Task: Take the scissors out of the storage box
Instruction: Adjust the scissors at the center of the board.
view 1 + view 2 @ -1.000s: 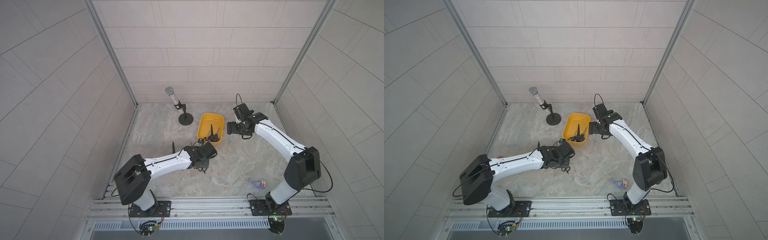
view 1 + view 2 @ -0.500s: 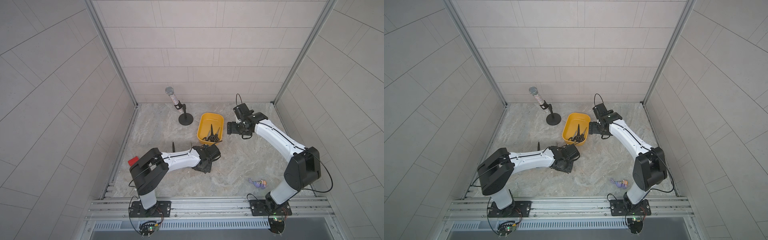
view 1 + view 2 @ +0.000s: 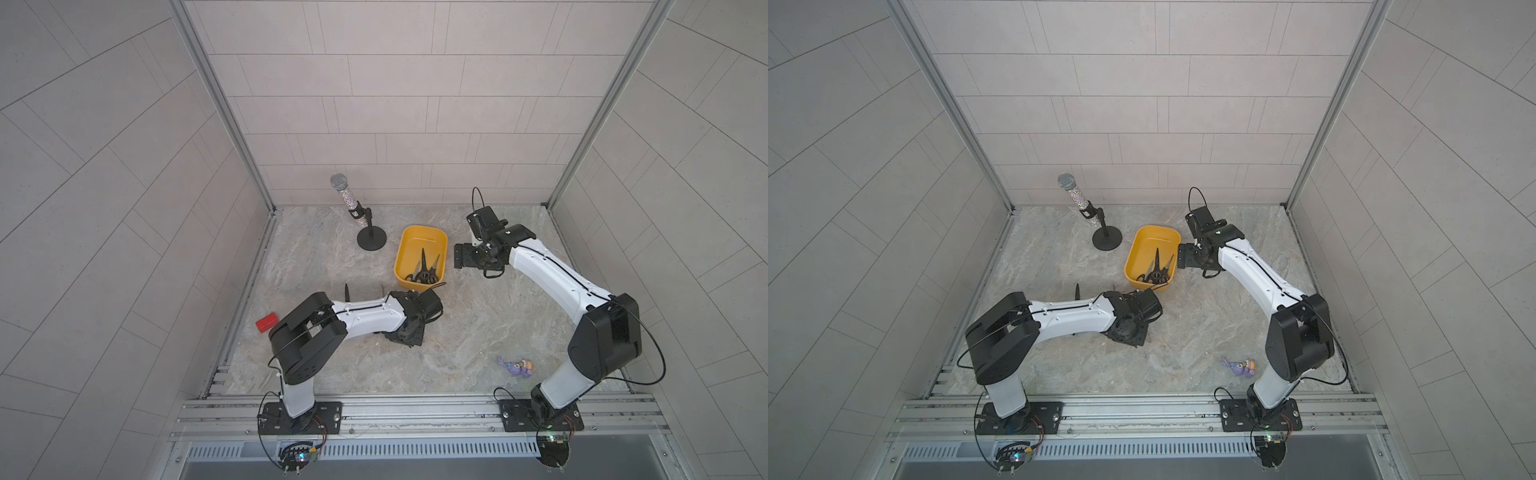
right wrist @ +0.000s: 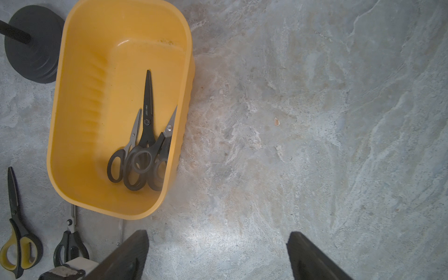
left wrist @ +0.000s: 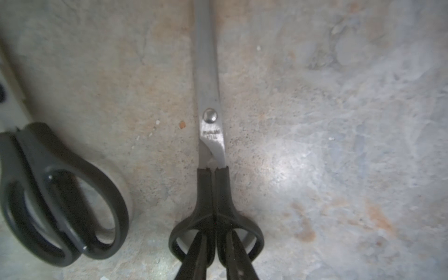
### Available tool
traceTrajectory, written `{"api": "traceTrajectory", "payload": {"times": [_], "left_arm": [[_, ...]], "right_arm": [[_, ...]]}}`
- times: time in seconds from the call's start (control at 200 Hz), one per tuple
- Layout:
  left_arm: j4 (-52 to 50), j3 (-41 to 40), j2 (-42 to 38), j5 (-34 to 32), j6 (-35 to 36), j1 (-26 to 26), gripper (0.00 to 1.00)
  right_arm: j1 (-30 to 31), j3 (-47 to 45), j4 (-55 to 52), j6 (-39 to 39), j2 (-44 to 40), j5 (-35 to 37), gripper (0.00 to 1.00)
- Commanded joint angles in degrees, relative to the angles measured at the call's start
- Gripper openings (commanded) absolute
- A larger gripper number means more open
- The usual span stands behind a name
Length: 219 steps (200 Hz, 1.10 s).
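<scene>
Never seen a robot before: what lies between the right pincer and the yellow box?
Only bare tabletop separates the pincer from the box, per the right wrist view.

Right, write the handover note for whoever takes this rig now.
Left tool: shut on the handles of a grey-bladed pair, down at the table near the storage box.
Right tool: open, empty, above bare table beside the box.
In the box: three pairs.
Lying out on the table: the yellow-handled pair and a black-handled pair.
Done: three of six are out.
Left: release this pair, then lift out the other three.
</scene>
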Motion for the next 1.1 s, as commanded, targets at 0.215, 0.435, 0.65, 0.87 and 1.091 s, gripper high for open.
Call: {"api": "traceTrajectory", "payload": {"times": [0.215, 0.435, 0.65, 0.87, 1.091], "left_arm": [[3.07, -0.96, 3.23, -1.02, -1.56, 3.22, 0.0], [4.27, 1.1, 5.38, -0.75, -1.88, 3.95, 0.0], [4.03, 0.77, 4.7, -1.25, -2.06, 4.14, 0.0], [3.16, 0.72, 1.49, -2.34, -1.95, 4.22, 0.27], [-0.14, 2.53, -2.65, -4.46, -1.6, 4.2, 0.29]], "right_arm": [[0.11, 0.95, -0.77, 0.19, -0.22, 0.63, 0.94], [0.1, 0.84, -0.77, -0.03, -0.3, 0.72, 0.94], [0.12, 0.42, -0.69, -0.04, -0.53, 0.79, 0.94], [0.12, 0.21, -0.42, -0.01, -0.62, 0.59, 0.95], [0.15, 1.23, -0.33, -0.33, -0.31, 0.64, 0.94]]}}
